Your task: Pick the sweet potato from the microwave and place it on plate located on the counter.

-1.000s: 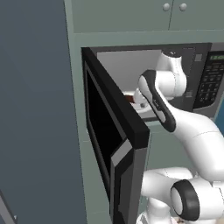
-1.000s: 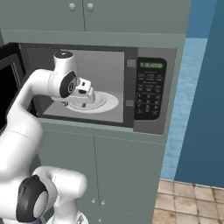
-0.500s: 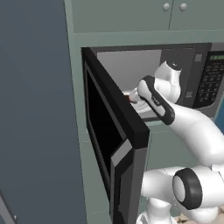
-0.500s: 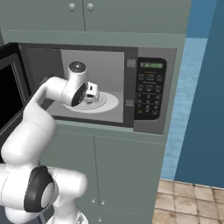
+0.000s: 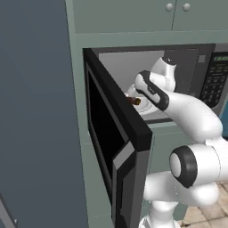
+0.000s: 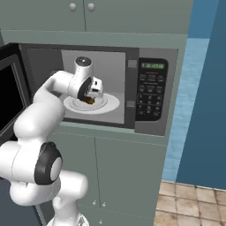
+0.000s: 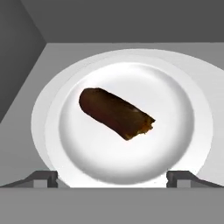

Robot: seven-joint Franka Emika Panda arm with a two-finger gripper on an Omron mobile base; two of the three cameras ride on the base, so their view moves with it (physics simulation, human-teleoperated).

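**Tool open above sweet potato, inside microwave**

Cabinetry: the grey-green cabinet wall (image 6: pixel 132 163) is framing the appliance, with two knobbed upper doors (image 6: pixel 81 13) sitting above it. A blue wall (image 6: pixel 207 88) is standing to the right in the right base view, with tan floor tiles (image 6: pixel 194 203) lying below it.

Microwave (image 6: pixel 152 128): built into the cabinet wall. Its black-framed glass door (image 5: pixel 111 138) is hanging fully open to the left. The grey cavity is standing exposed. The black keypad (image 6: pixel 150 95) with a green display is sitting on the right of the front.

Arm: the white arm (image 6: pixel 42 119) is rising from the base and reaching through the door opening into the cavity.

White round dish (image 7: pixel 127 166): resting on the cavity floor, roughly centred, and not touching the walls.

Tool (image 7: pixel 112 177): it is hovering over the near edge of the dish and looking down on it. The two dark fingertips (image 7: pixel 43 177) are standing wide apart at the bottom of the hand view, nothing between them; the tool is open and empty.

Sweet potato (image 7: pixel 114 113): a dark brown oblong lump, lying on the dish inside the microwave, slightly left of the dish centre in the hand view. It is lying diagonally, rounded end to the upper left, ragged end to the lower right. It is sitting beyond the fingertips, apart from them. In the left base view it is showing as a small brown spot (image 5: pixel 135 101) just past the door edge.
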